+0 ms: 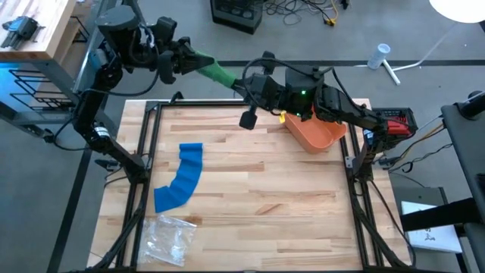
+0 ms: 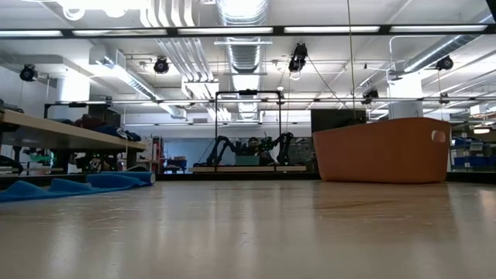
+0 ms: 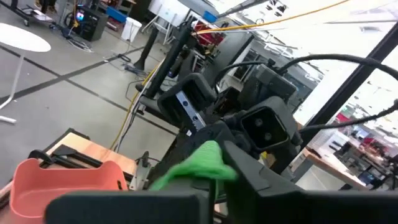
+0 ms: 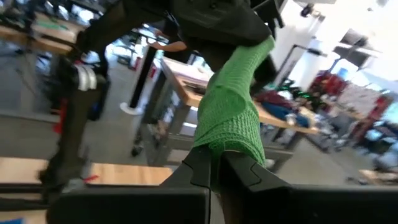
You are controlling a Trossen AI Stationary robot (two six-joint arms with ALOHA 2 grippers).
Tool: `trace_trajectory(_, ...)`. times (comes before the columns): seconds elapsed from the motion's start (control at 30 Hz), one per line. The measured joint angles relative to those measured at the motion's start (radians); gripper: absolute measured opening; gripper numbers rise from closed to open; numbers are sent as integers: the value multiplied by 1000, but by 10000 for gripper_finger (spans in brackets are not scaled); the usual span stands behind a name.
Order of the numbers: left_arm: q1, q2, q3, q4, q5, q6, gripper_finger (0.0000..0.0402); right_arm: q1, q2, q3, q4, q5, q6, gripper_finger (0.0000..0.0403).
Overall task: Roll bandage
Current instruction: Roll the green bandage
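A green bandage (image 1: 216, 70) stretches in the air between my two grippers, above the table's far edge. My left gripper (image 1: 191, 59) is shut on its left end and my right gripper (image 1: 241, 80) is shut on its right end. The left wrist view shows the green bandage (image 3: 196, 165) bunched at my left gripper (image 3: 217, 180). In the right wrist view the green bandage (image 4: 233, 106) runs away from my right gripper (image 4: 216, 165) toward the other arm. A blue bandage (image 1: 182, 178) lies flat and curved on the table's left half. My left gripper pinches the bandage's left end (image 3: 208, 168) between its two fingers, coming level from the table's left. The cloth is bunched there and lifted clear of the table. My right gripper pinches the bandage's right end (image 4: 227, 146) between its two fingers, level, from the table's right. The fingers lie along the strip, and just a thin layer sits between them. The strip runs fairly straight to the other gripper, clear of the table.
An orange bin (image 1: 314, 135) stands at the table's far right, under my right arm. A clear plastic bag (image 1: 168, 239) lies near the front left corner. The low view shows the blue bandage (image 2: 70, 186) at left and the orange bin (image 2: 380, 151) at right.
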Motion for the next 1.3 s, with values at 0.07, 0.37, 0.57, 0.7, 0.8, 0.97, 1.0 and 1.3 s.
trace_trajectory(0.07,0,0,0,-7,0,22,42,-1,0,0,-2,-21,46,3)
trace_trajectory(0.37,0,-3,0,-77,96,205,180,4,0,-2,-9,-55,249,3)
trace_trajectory(0.57,0,-11,0,-111,181,324,252,4,0,-2,-5,-137,371,3)
trace_trajectory(0.7,0,-14,0,-144,180,390,277,4,0,-2,-2,-179,429,3)
trace_trajectory(0.8,0,-19,0,-184,180,467,285,4,0,-1,-3,-181,459,3)
trace_trajectory(0.97,-2,-22,0,-267,180,570,279,2,0,2,1,-226,545,3)
trace_trajectory(1.0,-2,-22,0,-277,180,581,276,2,0,2,1,-226,563,3)
trace_trajectory(1.3,-2,-23,0,-291,163,640,247,-3,0,2,0,-249,661,3)
